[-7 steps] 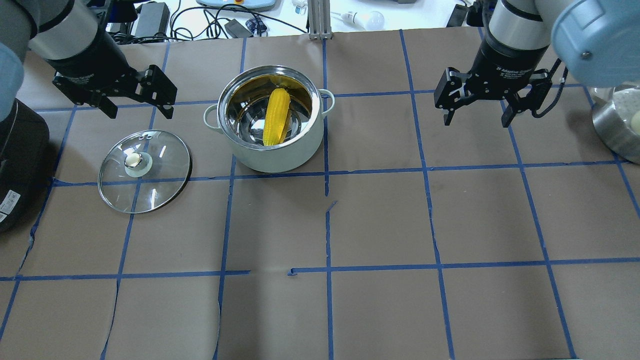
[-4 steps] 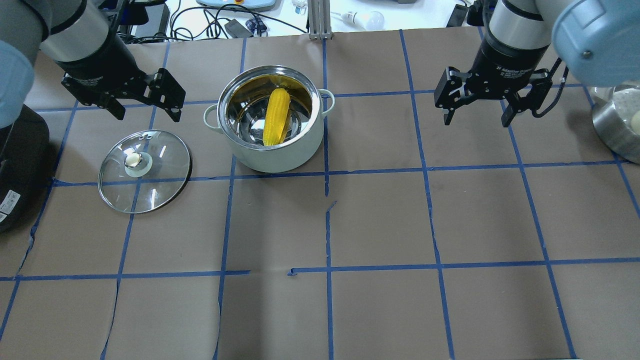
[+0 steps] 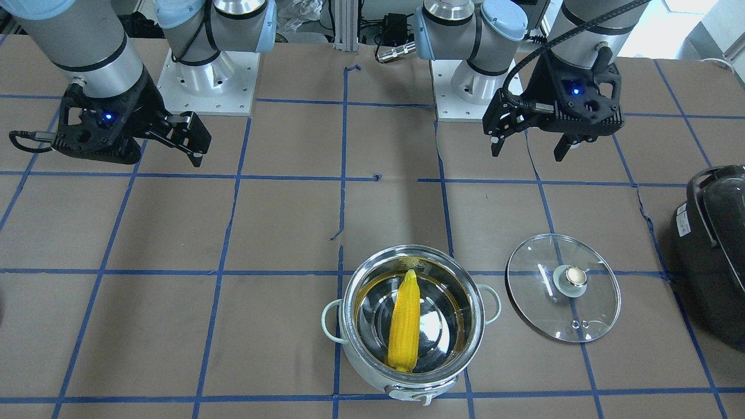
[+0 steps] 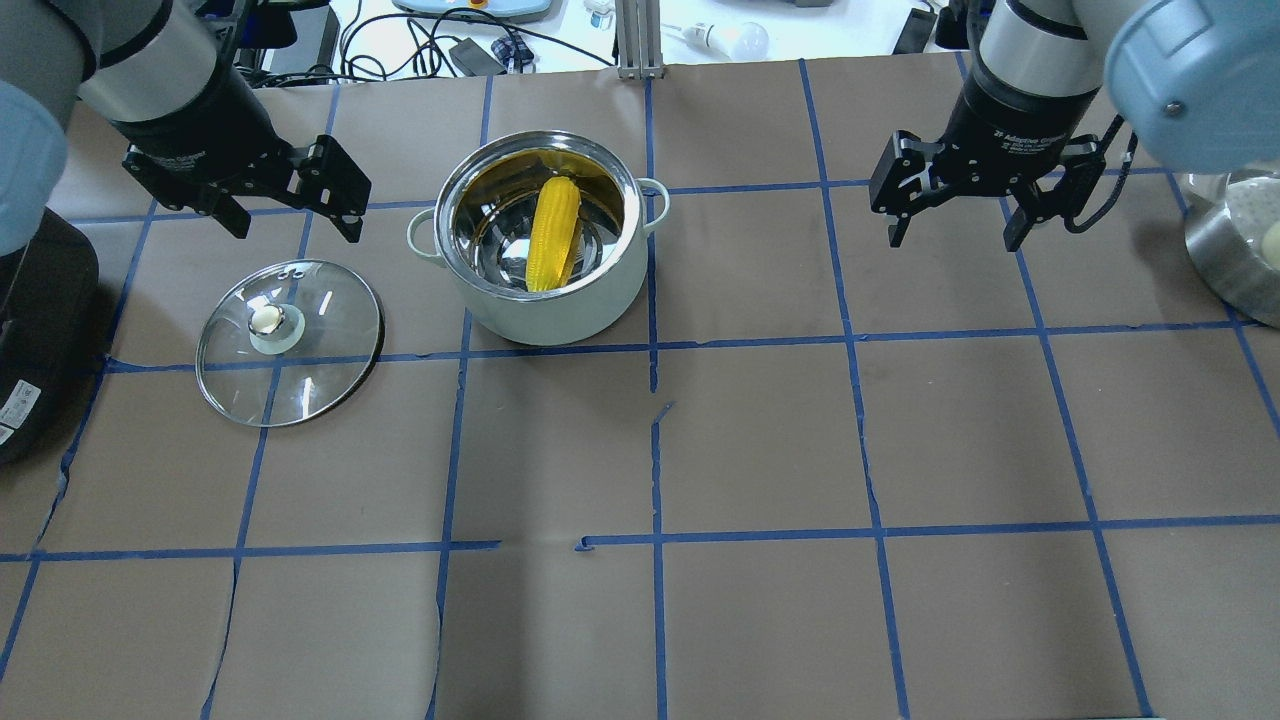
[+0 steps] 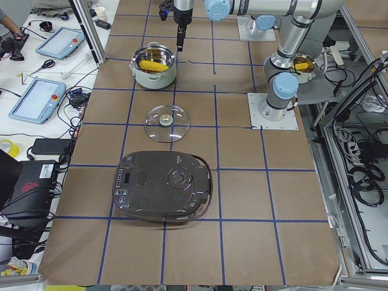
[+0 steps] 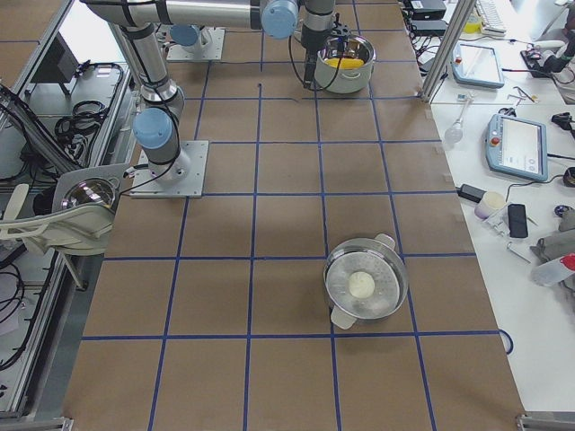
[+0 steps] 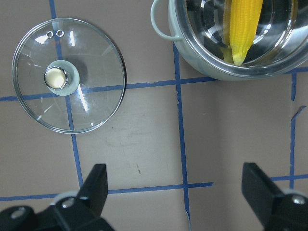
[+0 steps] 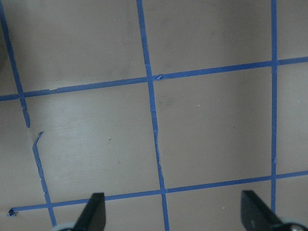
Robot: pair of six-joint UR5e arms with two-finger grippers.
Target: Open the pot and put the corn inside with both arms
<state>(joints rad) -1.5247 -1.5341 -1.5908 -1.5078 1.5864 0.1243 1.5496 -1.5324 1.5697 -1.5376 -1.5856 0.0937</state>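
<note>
since a second ago the left gripper [image 4: 296,228] has drifted a little toward the pot [image 4: 560,315] and now hangs above the table just beyond the glass lid [image 4: 290,345]. the right gripper [image 4: 952,240] has barely shifted. pot, corn and lid lie where they did.

the mint-green pot stands open on the far middle of the table, its steel inside shining. the corn [image 4: 555,235] is inside it, leaning lengthwise from the floor of the pot up against the wall, with its pointed tip near the rim on the robot's side. the lid lies flat on the table, knob up, beside the pot on the robot's left, close to it but not touching.

both grippers are released, fingers spread wide, holding nothing. the left wrist camera looks down on the lid and the pot's edge. the right one sees only the brown paper table [image 4: 760,450] and its blue tape grid.

a black electric cooker [image 5: 163,185] sits at the table's left end.

judged from this layout, both parts of the task look done: lid off, corn in. the step in hand seems to be the arms holding still, already clear. the next move likely calls only for staying still, clear of the lid or the pot's handles.
</note>
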